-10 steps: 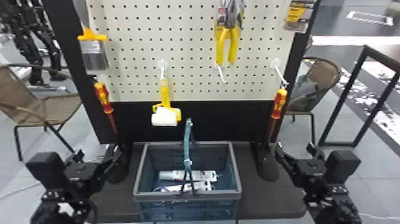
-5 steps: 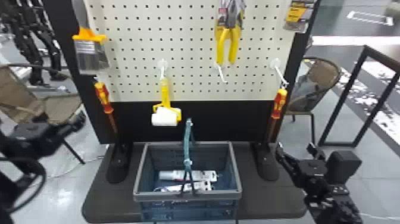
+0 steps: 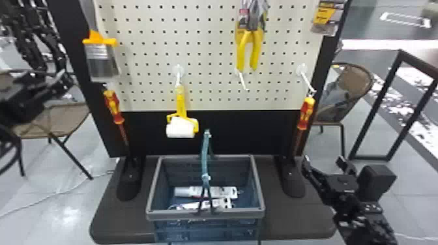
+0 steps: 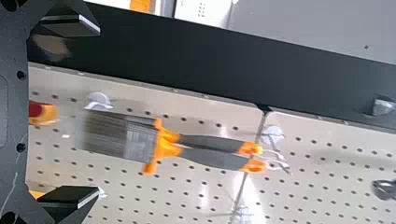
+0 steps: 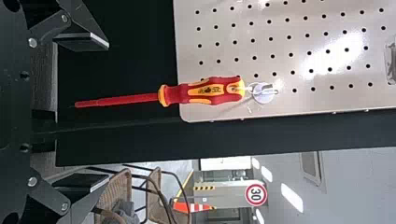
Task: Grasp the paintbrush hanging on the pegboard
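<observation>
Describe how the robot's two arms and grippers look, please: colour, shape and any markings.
The left arm and right arm are black and blocky. The left gripper and right gripper each have two flat black fingers with angular, grey-edged tips, on a black frame with small round screws. No markings are visible.

orange-grey paintbrush, white hole-dotted pegboard

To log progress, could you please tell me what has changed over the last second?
The left gripper rose from beside the basket to face the paintbrush, fingers open, not touching it. It still hangs on the pegboard; the right gripper stayed low.
</observation>
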Controlling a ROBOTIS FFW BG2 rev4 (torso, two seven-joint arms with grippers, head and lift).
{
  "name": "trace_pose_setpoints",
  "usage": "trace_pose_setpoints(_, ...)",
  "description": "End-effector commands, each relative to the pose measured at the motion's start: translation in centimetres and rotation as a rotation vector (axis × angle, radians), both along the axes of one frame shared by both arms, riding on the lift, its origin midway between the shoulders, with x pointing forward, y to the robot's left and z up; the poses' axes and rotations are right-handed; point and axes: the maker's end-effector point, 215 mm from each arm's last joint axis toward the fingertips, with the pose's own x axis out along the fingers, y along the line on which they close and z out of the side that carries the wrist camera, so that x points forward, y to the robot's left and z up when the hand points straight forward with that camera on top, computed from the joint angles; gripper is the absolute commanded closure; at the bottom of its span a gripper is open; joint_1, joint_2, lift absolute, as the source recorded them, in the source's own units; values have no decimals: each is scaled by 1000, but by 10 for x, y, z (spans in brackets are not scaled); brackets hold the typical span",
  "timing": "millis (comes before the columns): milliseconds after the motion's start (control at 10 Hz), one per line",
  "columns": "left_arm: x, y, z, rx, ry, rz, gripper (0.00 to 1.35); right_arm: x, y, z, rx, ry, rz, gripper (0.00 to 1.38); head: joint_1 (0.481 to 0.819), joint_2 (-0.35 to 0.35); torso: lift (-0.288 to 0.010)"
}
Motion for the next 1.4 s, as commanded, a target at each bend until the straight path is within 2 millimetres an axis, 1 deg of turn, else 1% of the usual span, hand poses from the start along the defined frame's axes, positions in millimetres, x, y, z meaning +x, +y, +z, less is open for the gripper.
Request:
trace_pose_setpoints(0, 4, 2, 23, 2, -23, -14, 102, 0, 0, 0, 0, -1, 0, 279, 549, 0, -100)
trace_pose_setpoints(200, 3, 10, 38, -15, -36, -20, 102, 0, 0, 0, 0, 1, 0, 277, 549, 0, -100)
trace_pose_setpoints(400, 10, 18, 41, -35, -17, -37, 101, 0, 0, -1, 0, 1, 0, 279, 549, 0, -100)
trace_pose_setpoints(500, 16, 15, 43, -53, -13, -83, 98, 0, 0, 0, 0, -1, 0, 279, 549, 0, -100)
trace_pose_setpoints(700, 32, 2, 58, -56, -25, -167, 98, 0, 0, 2, 0, -4, 0, 277, 549, 0, -100)
trace_pose_setpoints(1000, 50, -31, 81, -52, -41, -269, 102, 0, 1, 2, -1, -4, 2, 277, 549, 0, -100)
trace_pose_setpoints(1100, 54, -42, 86, -47, -37, -302, 104, 0, 1, 2, -3, -4, 2, 277, 549, 0, -100)
trace_pose_setpoints(1300, 60, -55, 93, -28, -22, -333, 98, 1, 2, 3, -3, -5, 2, 277, 549, 0, -100)
